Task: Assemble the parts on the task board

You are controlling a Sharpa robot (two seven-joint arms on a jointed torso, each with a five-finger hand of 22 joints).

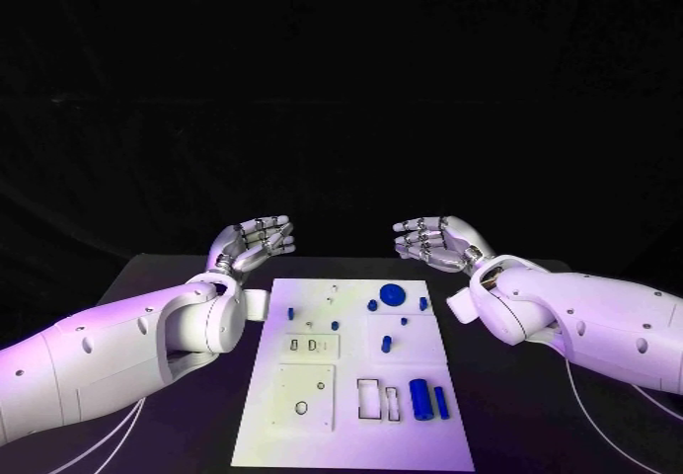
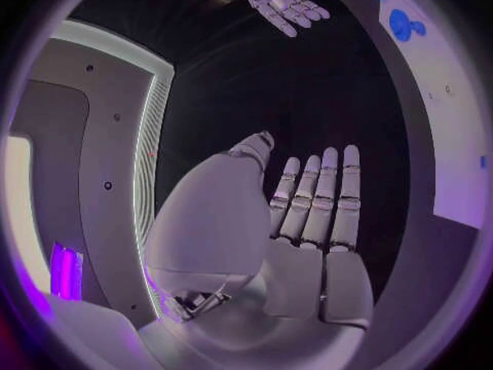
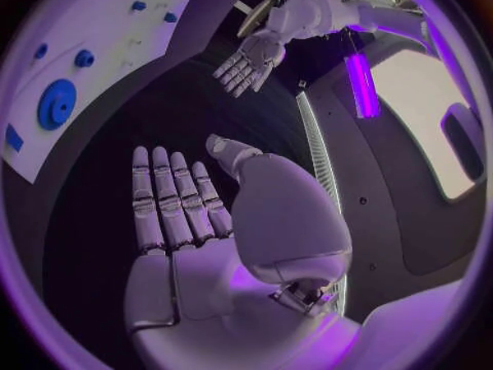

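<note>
Nearest the robot, on the task board [image 1: 356,434], a blue cylinder [image 1: 421,396] lies lengthwise at the near right, with a thinner blue pin [image 1: 441,401] just beside it on the right. Two narrow rectangular slots [image 1: 379,398] sit to their left; a square inset plate [image 1: 305,397] with an oval hole occupies the near left.

Mid-board: small blue peg [image 1: 386,344] right of centre, a smaller inset plate [image 1: 312,346] to its left.

Far end: blue round disc [image 1: 392,292], with several small blue pieces [image 1: 373,305] scattered around it.

Beyond the board's far corners, both hands are raised off the table, palms facing each other. Left hand [image 1: 254,244]: fingers extended and spread, nothing held. Right hand [image 1: 438,242]: same, fingers apart, empty. Wrist views confirm flat open palms, fingers straight. Neither hand touches the board or any part.
</note>
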